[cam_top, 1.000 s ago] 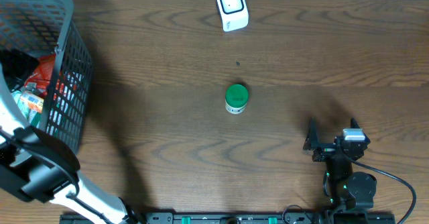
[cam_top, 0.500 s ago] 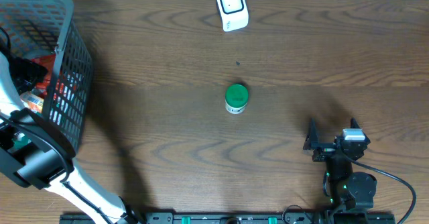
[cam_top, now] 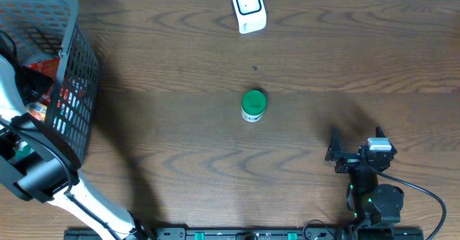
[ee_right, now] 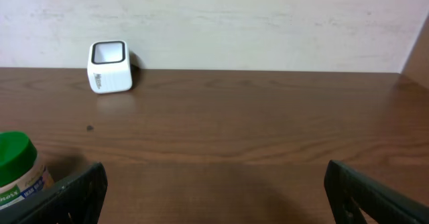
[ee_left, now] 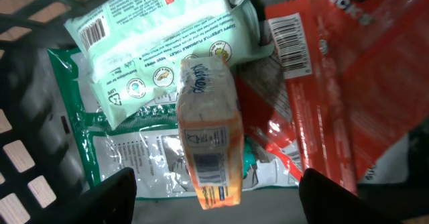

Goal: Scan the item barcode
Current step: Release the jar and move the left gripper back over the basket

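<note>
Left wrist: orange packet (ee_left: 206, 133), long axis top-to-bottom.

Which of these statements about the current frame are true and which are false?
1. The left gripper is open over an orange packet inside the basket. True.
2. The green-lidded jar lies in the basket. False: it stands upright on the table, near the middle.
3. The right gripper is shut on the jar. False: it is open and empty, and the jar stands apart from it, to its left.
4. The white scanner sits at the table's far edge, with no arm near it. True.
</note>
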You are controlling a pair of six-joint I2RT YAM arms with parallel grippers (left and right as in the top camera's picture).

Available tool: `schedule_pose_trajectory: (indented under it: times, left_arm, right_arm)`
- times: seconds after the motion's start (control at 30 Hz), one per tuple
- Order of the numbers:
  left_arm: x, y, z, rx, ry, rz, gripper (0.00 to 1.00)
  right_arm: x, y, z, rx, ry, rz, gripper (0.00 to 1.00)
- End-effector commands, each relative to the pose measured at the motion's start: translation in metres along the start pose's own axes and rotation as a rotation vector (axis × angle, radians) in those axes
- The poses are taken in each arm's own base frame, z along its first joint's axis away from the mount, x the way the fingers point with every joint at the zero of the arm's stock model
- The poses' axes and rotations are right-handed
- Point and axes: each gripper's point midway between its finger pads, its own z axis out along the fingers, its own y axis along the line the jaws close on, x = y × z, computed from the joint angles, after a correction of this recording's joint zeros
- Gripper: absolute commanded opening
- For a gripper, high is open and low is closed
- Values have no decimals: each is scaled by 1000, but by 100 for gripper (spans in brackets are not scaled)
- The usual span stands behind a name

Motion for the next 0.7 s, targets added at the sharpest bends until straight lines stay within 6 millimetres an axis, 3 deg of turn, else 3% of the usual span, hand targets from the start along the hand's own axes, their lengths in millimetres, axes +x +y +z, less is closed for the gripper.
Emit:
schedule_pose_trajectory:
  times: [0.0,0.67]
  left_arm:
    - [3,5,12,-32,13,8,75]
    - [2,3,27,-27,-6,4,62]
  right_arm:
    - [1,1,0,-6,4,10,99]
    - [1,1,0,-6,4,10,99]
